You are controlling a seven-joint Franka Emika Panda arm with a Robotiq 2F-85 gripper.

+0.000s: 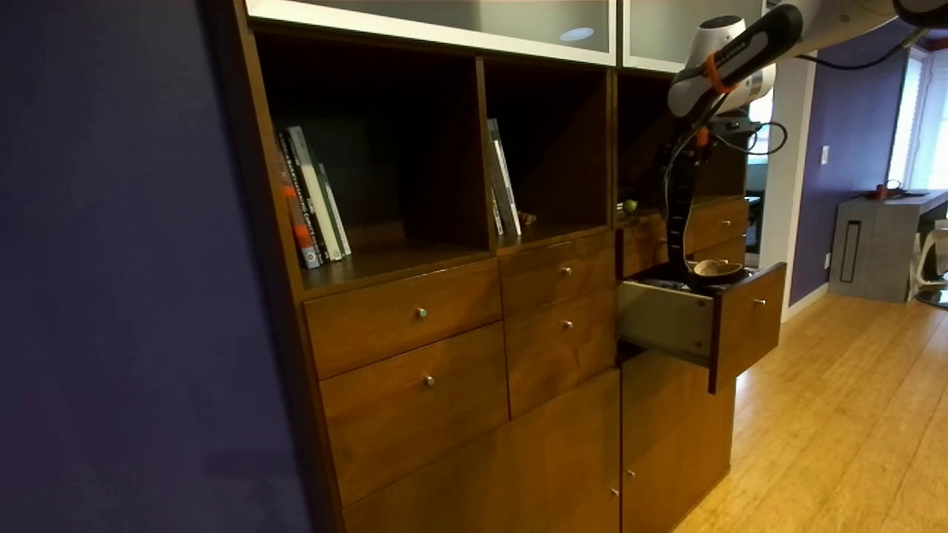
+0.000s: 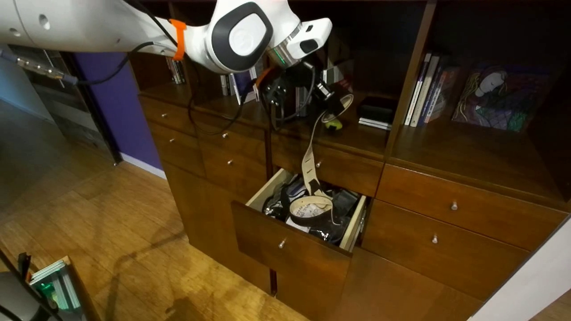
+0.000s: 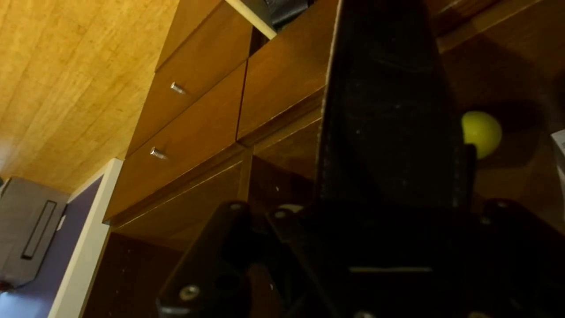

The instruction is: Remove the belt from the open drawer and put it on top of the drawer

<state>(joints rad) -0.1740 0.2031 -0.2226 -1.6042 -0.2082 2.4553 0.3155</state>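
In an exterior view, the gripper [image 2: 331, 103] is holding the belt [image 2: 308, 165], its length hanging downward, slightly left, the coil [image 2: 312, 220] sitting at the mouth of the open drawer [image 2: 312, 256], probably needing more lift.

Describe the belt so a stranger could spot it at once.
Start at the big brown wooden cabinet, then find its one drawer that stands pulled out. The belt is the long strap reaching up out of that drawer, its lower part looped inside. Unlike the dark clutter around it there, it shows a pale face with short dark slits.
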